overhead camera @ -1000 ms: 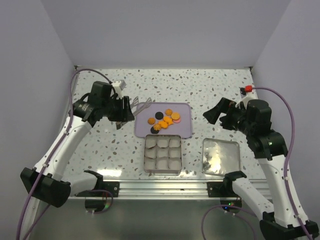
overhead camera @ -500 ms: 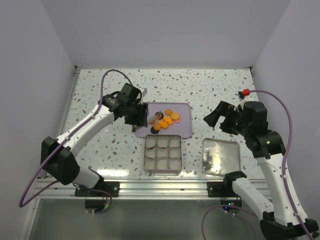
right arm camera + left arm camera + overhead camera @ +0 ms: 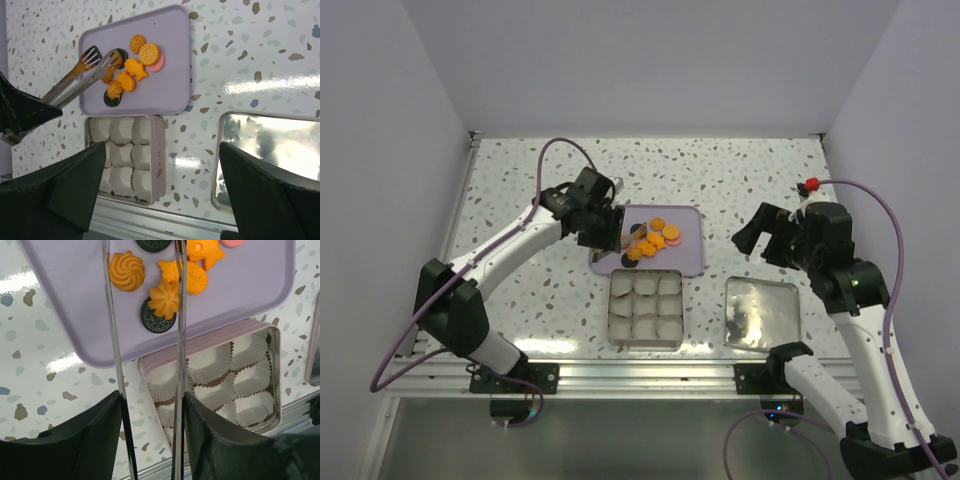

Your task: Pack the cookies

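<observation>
The cookies (image 3: 646,240), several small orange ones, a few black and one pink, lie on a lilac tray (image 3: 686,258). My left gripper (image 3: 603,228) is shut on metal tongs (image 3: 113,340). The tongs stand open over the tray's left part, and an orange swirl cookie (image 3: 126,271), an orange flower cookie (image 3: 164,297) and a black one (image 3: 156,320) lie between their arms. The right wrist view shows the tongs (image 3: 75,80) reaching the cookies (image 3: 132,67). My right gripper (image 3: 745,232) is open and empty, held high to the right of the tray.
A pink square tin (image 3: 616,312) holding white paper cups (image 3: 215,365) sits just in front of the tray. A shiny square lid (image 3: 761,312) lies inside-up to its right. The speckled table's metal front rail (image 3: 650,375) runs along the near edge.
My left arm has swung right with the tongs, from beside the tray's left edge to over the cookies. The right arm has barely moved.
</observation>
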`<state>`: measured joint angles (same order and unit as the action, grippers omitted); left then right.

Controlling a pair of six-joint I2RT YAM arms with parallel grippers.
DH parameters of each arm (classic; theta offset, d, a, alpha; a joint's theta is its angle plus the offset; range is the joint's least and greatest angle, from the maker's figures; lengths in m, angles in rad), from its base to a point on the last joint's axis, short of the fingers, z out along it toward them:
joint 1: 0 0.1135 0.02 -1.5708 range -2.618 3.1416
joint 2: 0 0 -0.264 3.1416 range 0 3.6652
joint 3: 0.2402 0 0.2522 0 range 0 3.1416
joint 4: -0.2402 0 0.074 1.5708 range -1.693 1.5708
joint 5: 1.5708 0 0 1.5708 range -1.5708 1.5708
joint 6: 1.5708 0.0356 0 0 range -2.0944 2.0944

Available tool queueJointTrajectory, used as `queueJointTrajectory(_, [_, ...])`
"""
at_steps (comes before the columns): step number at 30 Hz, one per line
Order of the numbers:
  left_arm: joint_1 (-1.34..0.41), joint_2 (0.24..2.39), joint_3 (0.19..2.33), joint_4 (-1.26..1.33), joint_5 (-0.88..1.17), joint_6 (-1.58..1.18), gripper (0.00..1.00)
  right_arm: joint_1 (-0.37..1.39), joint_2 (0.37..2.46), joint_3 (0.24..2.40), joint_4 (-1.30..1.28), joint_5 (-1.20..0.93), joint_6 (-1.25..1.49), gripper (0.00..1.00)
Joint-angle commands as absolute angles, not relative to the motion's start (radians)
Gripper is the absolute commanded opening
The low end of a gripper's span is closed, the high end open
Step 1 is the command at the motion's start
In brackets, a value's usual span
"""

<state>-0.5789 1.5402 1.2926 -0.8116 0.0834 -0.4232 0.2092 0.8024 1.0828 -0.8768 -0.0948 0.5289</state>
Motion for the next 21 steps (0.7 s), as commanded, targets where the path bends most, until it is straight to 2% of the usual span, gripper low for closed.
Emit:
queueJointTrajectory(1, [-0.586,1.545,1.316,-0.778,0.031,-0.397,0.54,0.212,0.790,1.108,-0.894,-0.067,0.502,0.99])
queueJointTrajectory(8, [-0.587,1.577,1.316,-0.781,0.003,-0.397,0.52,0.212,0.769,1.104,-0.917,-0.066,0.502,0.99])
queueJointTrajectory(21, [-0.614,1.520,1.376,-0.787,0.017,-0.431,0.53,0.212,0.727,1.106,-0.966,-0.066,0.502,0.99])
